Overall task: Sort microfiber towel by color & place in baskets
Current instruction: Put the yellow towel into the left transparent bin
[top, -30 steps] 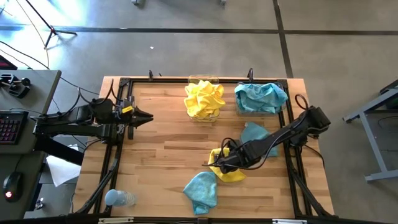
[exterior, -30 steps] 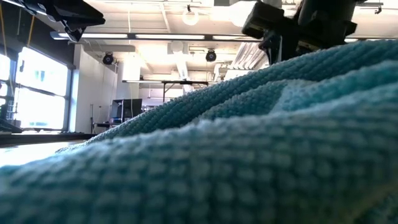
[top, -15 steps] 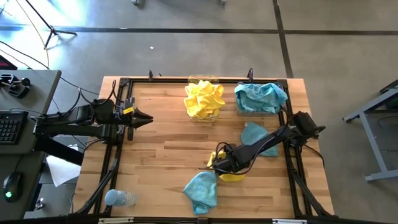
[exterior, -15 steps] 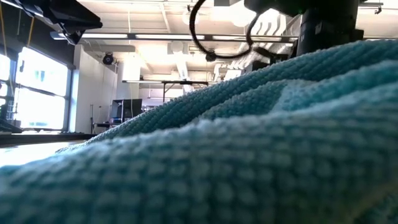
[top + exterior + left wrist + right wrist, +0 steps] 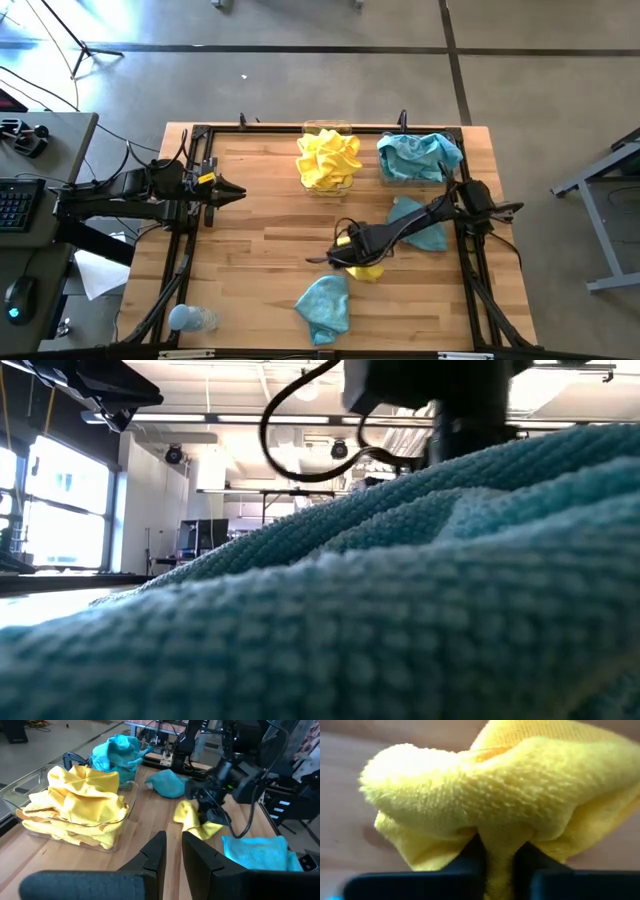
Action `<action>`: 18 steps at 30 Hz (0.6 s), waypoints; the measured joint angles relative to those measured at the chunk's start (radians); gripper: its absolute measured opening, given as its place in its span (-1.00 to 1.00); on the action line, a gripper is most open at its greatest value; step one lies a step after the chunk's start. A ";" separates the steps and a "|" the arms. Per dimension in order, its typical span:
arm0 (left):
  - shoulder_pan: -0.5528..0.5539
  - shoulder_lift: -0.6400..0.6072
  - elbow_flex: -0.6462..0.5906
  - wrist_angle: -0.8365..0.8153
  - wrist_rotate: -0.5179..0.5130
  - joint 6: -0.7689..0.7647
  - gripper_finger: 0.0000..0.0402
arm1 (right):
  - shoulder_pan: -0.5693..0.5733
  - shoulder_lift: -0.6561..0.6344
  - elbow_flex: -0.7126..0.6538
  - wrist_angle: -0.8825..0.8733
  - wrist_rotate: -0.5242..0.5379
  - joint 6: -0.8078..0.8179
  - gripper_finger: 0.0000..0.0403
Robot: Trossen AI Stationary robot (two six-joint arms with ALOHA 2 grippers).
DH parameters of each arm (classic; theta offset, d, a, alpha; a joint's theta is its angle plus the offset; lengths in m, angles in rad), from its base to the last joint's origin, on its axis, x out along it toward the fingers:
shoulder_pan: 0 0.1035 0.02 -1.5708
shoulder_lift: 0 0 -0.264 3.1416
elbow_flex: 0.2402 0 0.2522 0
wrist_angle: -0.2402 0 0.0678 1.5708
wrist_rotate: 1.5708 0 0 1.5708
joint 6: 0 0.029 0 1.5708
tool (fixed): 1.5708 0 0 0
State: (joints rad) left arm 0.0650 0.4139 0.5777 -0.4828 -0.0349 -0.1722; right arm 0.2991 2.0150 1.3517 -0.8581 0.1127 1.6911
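Note:
A yellow towel (image 5: 366, 268) lies bunched at the table's middle, with my right gripper (image 5: 345, 257) shut on it from above; the left wrist view shows the towel (image 5: 190, 820) too. One teal towel (image 5: 418, 222) lies near the right rail. Another teal towel (image 5: 323, 305) lies at the near edge and fills the low view (image 5: 320, 610). At the far edge, one clear basket (image 5: 327, 160) holds yellow towels and another basket (image 5: 418, 155) holds teal ones. My left gripper (image 5: 238, 190) waits partly open at the left rail, touching nothing. My right gripper pinches a raised fold of the yellow towel (image 5: 501, 837) between its two fingers (image 5: 465, 862). The fingers come from above, pointing down. The cloth bulges out beyond the fingers on both sides. The rest of the towel (image 5: 186, 817) lies slack on the wooden table.
A pale blue bottle (image 5: 190, 318) lies at the near left corner. Black rails (image 5: 190, 250) frame the tabletop on the left and right. Bare wood (image 5: 270, 240) stretches between the left gripper and the towels.
My right gripper has sunk toward the table and gone a little toward its left edge, onto the yellow towel. The towel's visible patch is now smaller and drawn together under the gripper. The teal towels have stayed where they were.

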 joint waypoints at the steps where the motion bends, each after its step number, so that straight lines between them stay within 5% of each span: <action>1: 0.000 0.000 0.000 0.000 0.000 0.000 -0.75 | -0.011 0.002 0.015 -0.009 0.020 -0.046 -0.85; 18: 0.000 0.000 0.000 0.008 -0.027 0.013 -0.75 | -0.249 -0.008 0.674 -0.323 0.518 -0.807 -0.95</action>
State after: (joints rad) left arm 0.0650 0.4141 0.5777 -0.4747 -0.0623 -0.1596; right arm 0.0506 2.0066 2.0259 -1.1807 0.6310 0.8839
